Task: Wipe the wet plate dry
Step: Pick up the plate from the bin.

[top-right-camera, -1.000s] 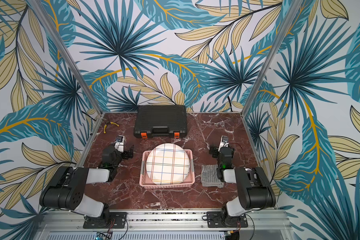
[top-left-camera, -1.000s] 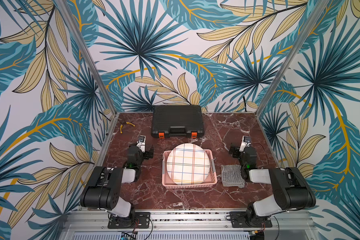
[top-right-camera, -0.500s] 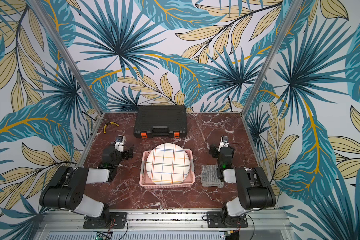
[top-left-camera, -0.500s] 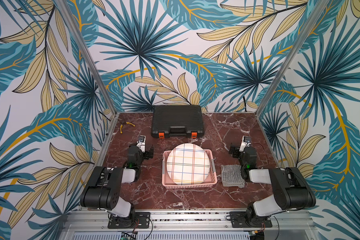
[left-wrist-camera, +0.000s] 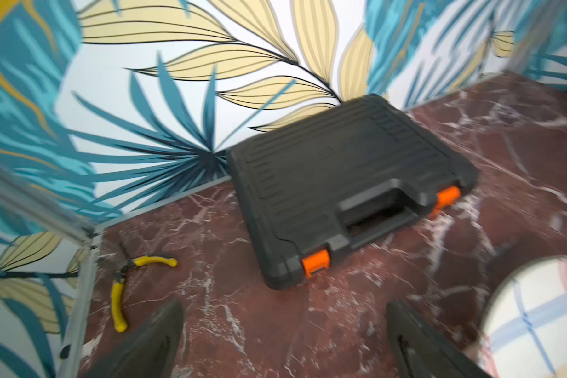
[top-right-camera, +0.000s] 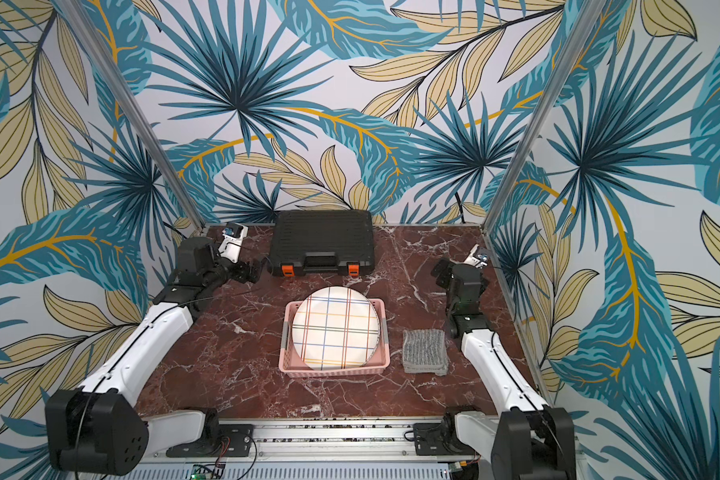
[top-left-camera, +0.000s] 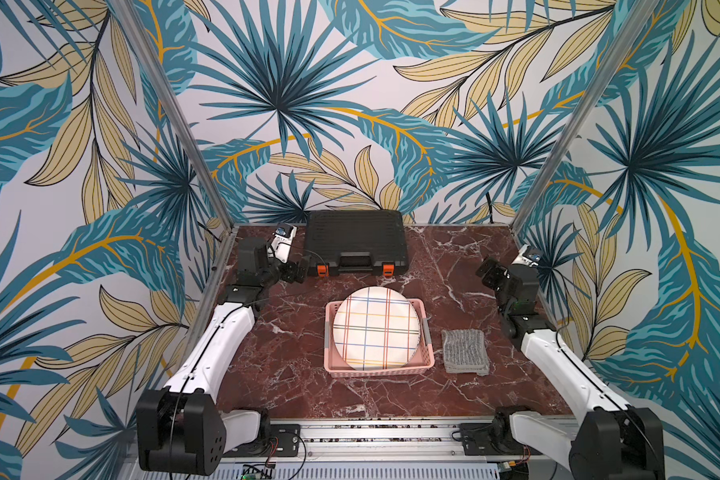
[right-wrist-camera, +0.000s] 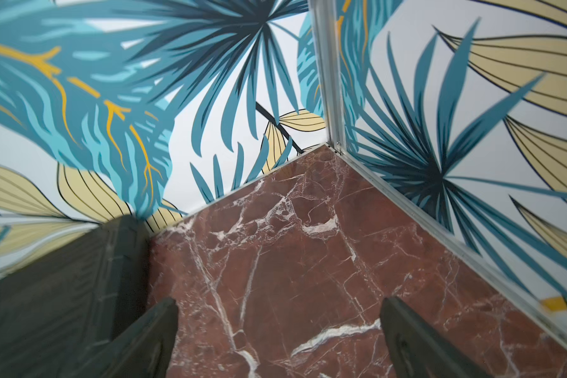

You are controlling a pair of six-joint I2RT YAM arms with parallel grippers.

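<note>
Surface: red-brown marble tabletop (top-left-camera: 292, 365), veined white.
Room: walls (top-left-camera: 350, 104) papered with teal and yellow leaves.
Plate: checked plate (top-left-camera: 376, 328) in the pink basket (top-left-camera: 375, 368), mid-table; grey cloth (top-left-camera: 464, 351) just beside.
Fingers: left gripper (left-wrist-camera: 283, 306) and right gripper (right-wrist-camera: 279, 302) both spread wide, empty.

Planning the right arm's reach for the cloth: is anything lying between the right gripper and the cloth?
Nothing visible does. The right gripper hangs open over the marble table; the cloth lies flat beside the basket, uncovered.

Left wrist view is motion-blurred; the plate (left-wrist-camera: 537, 320) is cut off at lower right. In a top view it hides the basket (top-left-camera: 375, 369) floor.
</note>
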